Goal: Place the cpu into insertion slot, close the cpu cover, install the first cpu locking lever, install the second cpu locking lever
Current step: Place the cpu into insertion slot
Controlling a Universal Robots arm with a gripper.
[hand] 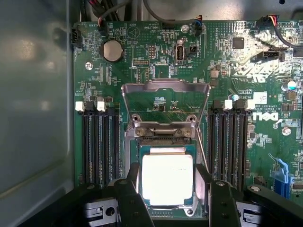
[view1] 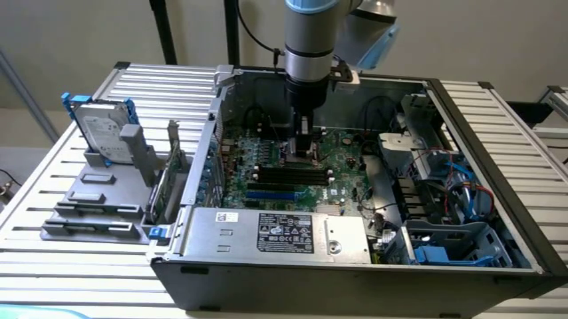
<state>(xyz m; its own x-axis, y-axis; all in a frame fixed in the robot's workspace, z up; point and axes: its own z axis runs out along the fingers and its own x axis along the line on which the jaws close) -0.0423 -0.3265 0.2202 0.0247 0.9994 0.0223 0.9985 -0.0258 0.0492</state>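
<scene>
With the gripper [hand: 168,184] spread wide, seemingly grasping nothing, the cpu [hand: 166,165] was best checked for flat, square seating in the slot [hand: 191,150] below the raised cover [hand: 165,101].

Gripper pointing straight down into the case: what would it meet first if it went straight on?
Most likely the cpu, lying in the insertion slot directly under the open gripper; how much gap remains is hard to judge.

The computer case [view1: 355,282] sits on the desk [view1: 53,266]. Inside it lies the motherboard [hand: 156,52]. The cpu [hand: 167,178] rests in the insertion slot [hand: 135,163], between two rows of memory slots [hand: 99,146]. The cpu cover [hand: 163,127] stands open at the slot's edge.
</scene>
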